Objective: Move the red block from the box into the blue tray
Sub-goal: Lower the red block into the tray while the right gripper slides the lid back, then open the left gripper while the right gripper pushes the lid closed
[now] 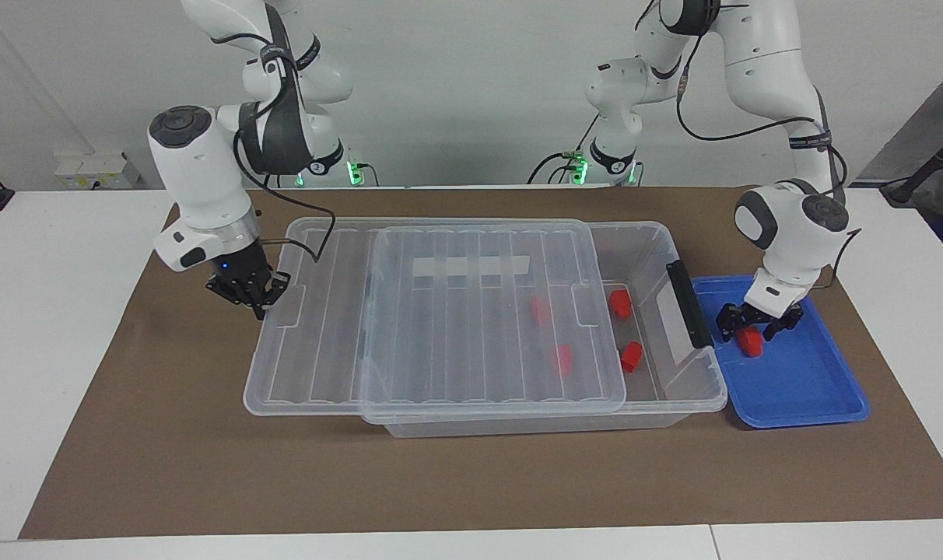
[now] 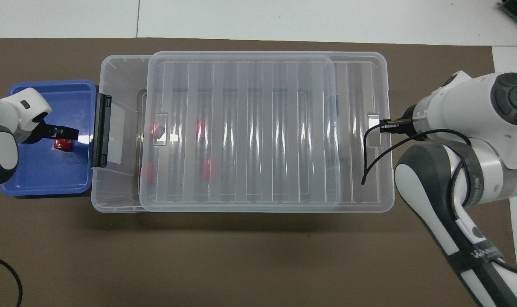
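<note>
**Block set down in the tray, lid partly over the box**

The red block (image 1: 750, 342) lies in the blue tray (image 1: 814, 389), beside the box (image 1: 674, 404) at the left arm's end of the tabletop. The left gripper (image 1: 751, 328) hangs just over it with fingers spread wide, holding nothing, which suggests a release. The right gripper (image 1: 255, 299), fingers closed, grips the lid (image 1: 440, 342) by its edge, probably to move it across the box.

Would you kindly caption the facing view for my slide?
Left gripper open over the red block in the blue tray; right gripper, shut, at the lid of the box.
</note>
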